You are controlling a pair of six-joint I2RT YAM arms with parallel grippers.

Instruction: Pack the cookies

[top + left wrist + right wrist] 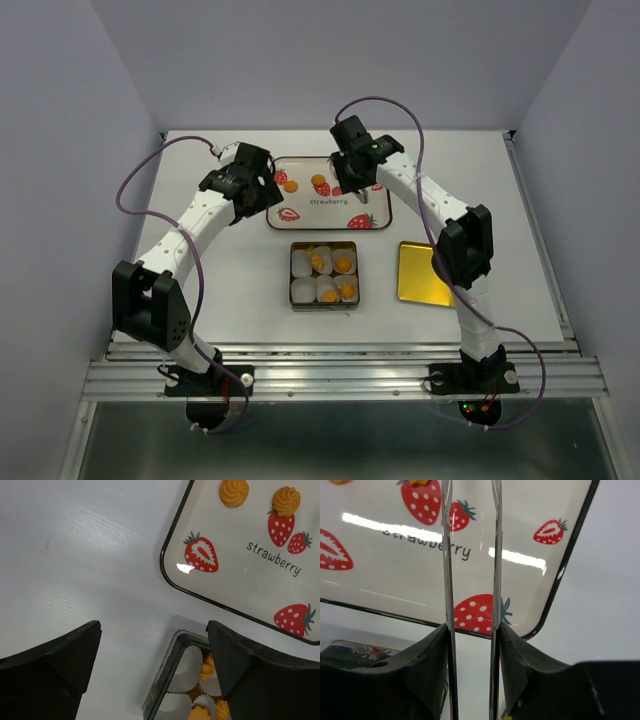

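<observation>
Your right gripper (472,630) holds the tongs (448,555), blades apart; the nearest cookie (286,500) sits just to their left.

Lying directly on the white table (250,290): a strawberry-printed tray (325,218) sitting flat toward the far side, an open square tin (325,308) sitting just in front of it without touching, and a gold lid (415,275) lying flat to the tin's right, apart from both.
</observation>
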